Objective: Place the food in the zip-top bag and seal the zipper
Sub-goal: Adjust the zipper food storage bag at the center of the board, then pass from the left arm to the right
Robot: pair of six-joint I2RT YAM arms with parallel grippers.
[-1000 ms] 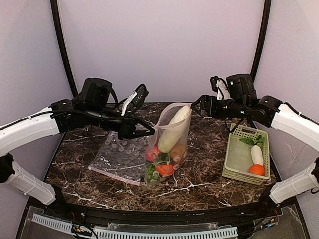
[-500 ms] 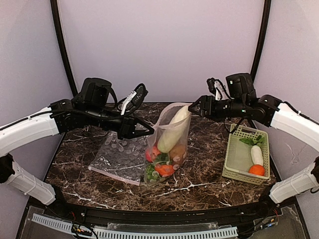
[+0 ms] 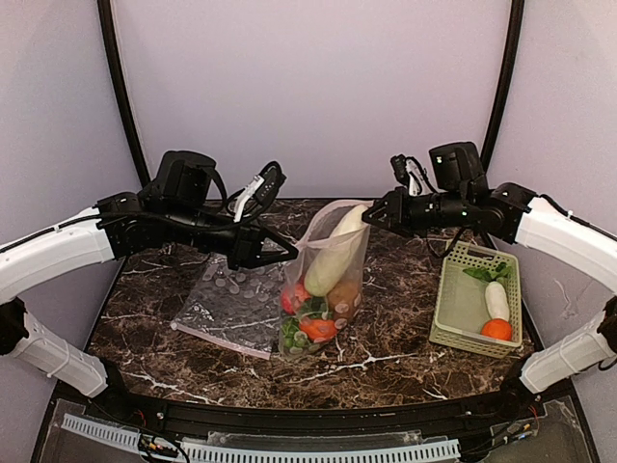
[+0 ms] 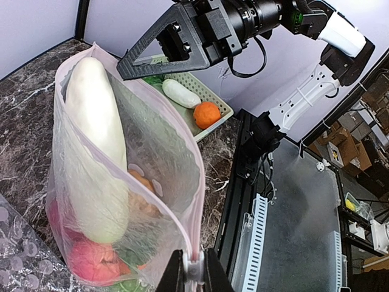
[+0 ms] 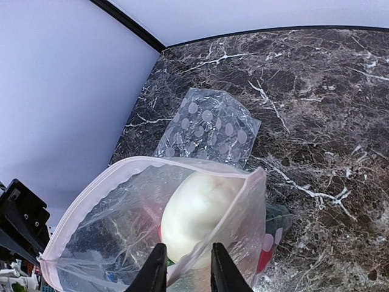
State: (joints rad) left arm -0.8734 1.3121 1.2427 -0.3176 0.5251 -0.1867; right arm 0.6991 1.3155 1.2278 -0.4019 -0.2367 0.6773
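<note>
The zip-top bag [image 3: 333, 280] stands upright mid-table, mouth open, with its pinkish zipper [image 4: 194, 201] along the rim. Inside it are a long white radish [image 3: 333, 253], a red apple [image 3: 294, 297], a brown potato [image 3: 344, 292], an orange piece [image 3: 318, 328] and greens [image 3: 292, 340]. My left gripper [image 3: 289, 256] is shut on the left end of the zipper strip, as the left wrist view shows [image 4: 193, 274]. My right gripper [image 3: 369, 217] is at the bag's upper right corner. Its jaws stand narrowly apart astride the rim [image 5: 187, 271], over the radish [image 5: 197, 213].
A second dotted bag [image 3: 231, 304] lies flat on the marble to the left of the standing one. A pale green slotted basket [image 3: 461, 309] at the right holds a small white radish [image 3: 496, 301], an orange [image 3: 496, 330] and leafy greens [image 3: 487, 273].
My right gripper has moved left to the bag's upper right corner, and its jaws have narrowed around the rim. The left arm and the bag's contents have not moved.
</note>
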